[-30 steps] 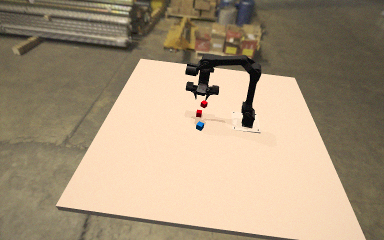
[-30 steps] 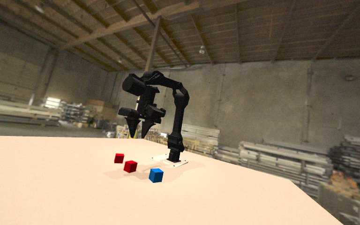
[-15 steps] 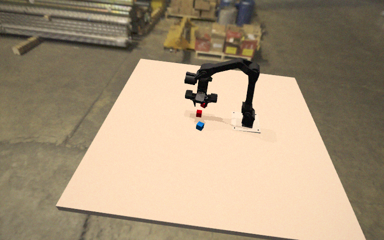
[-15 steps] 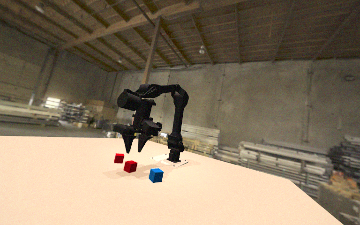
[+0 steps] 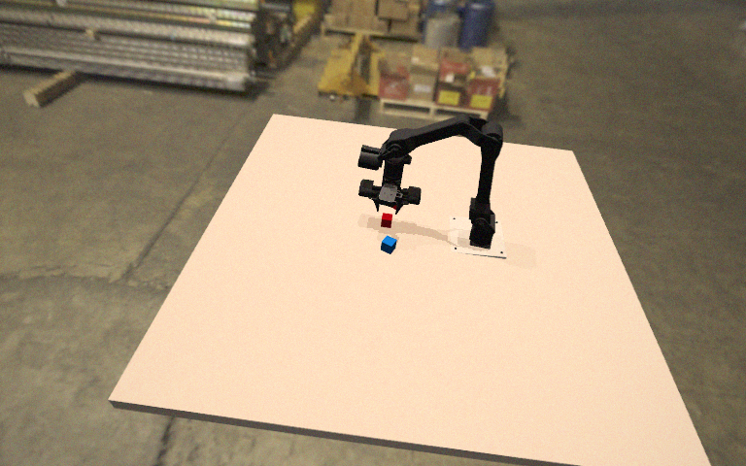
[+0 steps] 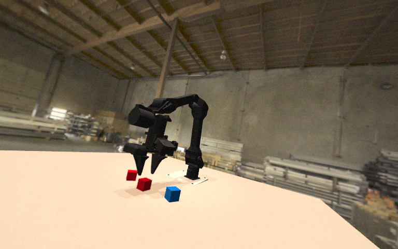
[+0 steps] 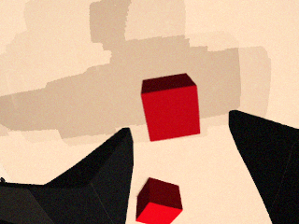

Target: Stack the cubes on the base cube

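A red cube (image 5: 387, 219) (image 6: 144, 184) (image 7: 173, 112) sits on the table between the blue cube and a second red cube. The second red cube (image 6: 131, 175) (image 7: 159, 198) is turned at an angle and mostly hidden behind the gripper in the top view. The blue cube (image 5: 388, 245) (image 6: 172, 194) sits apart from both and is out of the wrist view. No cube is on another. My gripper (image 5: 387, 210) (image 6: 146, 174) (image 7: 181, 127) is open and empty, pointing down above the red cubes. In the wrist view the first red cube shows between and slightly beyond the fingertips.
The pale table top (image 5: 352, 340) (image 6: 235, 223) (image 7: 262, 23) carries the cubes. The arm's white base plate (image 5: 461, 250) is to the right of the cubes in the top view. The arm's shadow falls around the first red cube.
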You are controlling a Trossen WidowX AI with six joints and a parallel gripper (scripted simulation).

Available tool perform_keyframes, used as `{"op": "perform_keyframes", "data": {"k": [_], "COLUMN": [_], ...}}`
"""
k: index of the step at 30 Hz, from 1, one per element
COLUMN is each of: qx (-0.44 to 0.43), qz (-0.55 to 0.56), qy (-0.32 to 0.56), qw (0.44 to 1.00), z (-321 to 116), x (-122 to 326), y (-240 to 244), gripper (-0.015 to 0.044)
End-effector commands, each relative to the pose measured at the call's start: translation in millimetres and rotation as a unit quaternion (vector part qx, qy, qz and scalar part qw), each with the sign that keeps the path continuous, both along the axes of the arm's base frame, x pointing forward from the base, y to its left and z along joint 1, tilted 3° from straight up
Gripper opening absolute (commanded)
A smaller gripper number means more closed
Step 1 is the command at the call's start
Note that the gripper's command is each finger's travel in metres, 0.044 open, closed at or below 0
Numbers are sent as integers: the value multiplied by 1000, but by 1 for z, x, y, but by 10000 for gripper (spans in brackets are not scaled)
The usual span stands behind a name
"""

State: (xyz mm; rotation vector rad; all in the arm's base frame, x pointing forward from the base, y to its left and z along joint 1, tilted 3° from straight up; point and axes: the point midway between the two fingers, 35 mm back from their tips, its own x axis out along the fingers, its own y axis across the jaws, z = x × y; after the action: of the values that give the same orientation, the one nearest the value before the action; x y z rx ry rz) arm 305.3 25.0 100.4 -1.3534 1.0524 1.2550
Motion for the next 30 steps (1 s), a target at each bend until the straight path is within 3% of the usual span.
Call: {"op": "perform_keyframes", "data": {"k": [1,17,23,30], "qx": [-2,-2,-2,-2], "qz": [-2,-2,-2,-2], "qy": [7,7,7,7], "qw": [1000,1000,1000,1000], "z": [-11,-33,-33,-26], "x": [-1,0,0,1], "y": [0,0,0,0], "gripper": [265,265,107,105]}}
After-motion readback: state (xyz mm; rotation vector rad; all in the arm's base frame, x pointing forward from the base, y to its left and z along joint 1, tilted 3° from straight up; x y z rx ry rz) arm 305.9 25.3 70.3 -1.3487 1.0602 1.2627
